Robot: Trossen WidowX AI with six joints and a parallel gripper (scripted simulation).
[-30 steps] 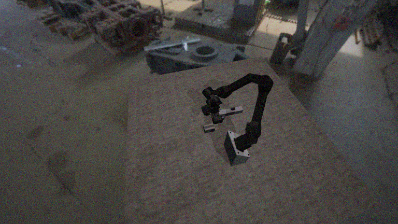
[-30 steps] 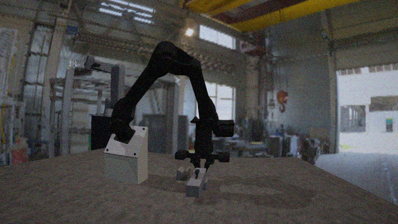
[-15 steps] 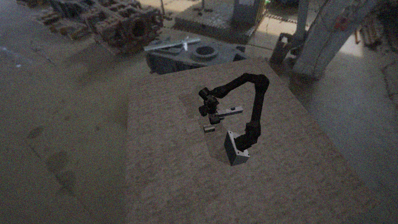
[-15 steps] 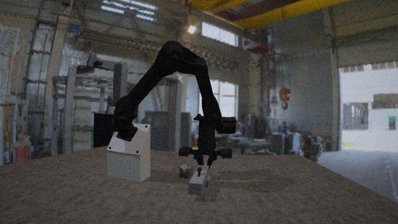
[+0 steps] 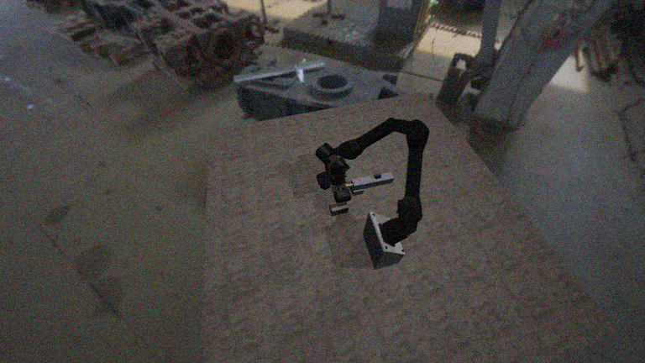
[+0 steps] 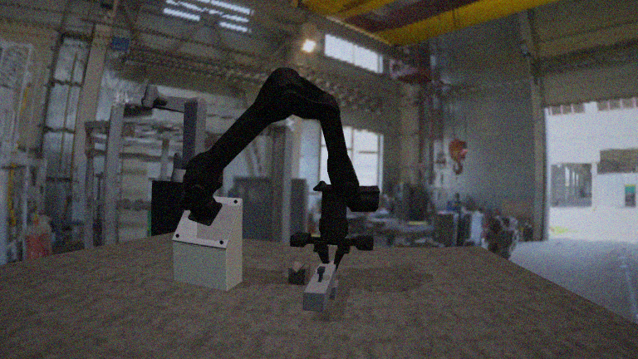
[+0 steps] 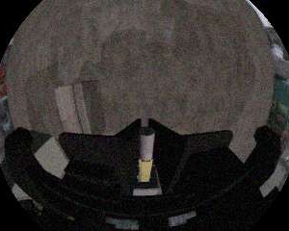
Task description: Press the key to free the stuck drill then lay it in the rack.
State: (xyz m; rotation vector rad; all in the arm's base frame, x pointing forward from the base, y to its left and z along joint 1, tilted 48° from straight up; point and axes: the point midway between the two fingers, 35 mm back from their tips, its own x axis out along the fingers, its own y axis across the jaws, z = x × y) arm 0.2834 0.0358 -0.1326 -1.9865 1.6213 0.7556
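Observation:
The drill (image 7: 146, 145), a grey cylinder with a yellow section, lies between my fingers in the wrist view. My gripper (image 5: 347, 192) (image 6: 331, 262) (image 7: 144, 122) is shut on it at the end of the long light-grey holder block (image 5: 368, 181) (image 6: 316, 302) (image 7: 146, 192). The yellow section shows between the fingers and the block; whether the drill's far end is still inside is hidden. The dark key (image 5: 378, 176) (image 6: 321, 272) stands on the block's top; I cannot tell how far down it is. The small grooved rack (image 5: 338, 209) (image 6: 296, 275) (image 7: 66, 107) stands apart from the gripper.
The arm's light-grey wedge-shaped base (image 5: 383, 256) (image 6: 199, 263) stands near the rack. The brown table (image 5: 266, 268) (image 6: 117, 322) carries everything; its far edge shows behind the arm. A small light piece (image 5: 357, 192) shows beside the holder block, close to the fingers.

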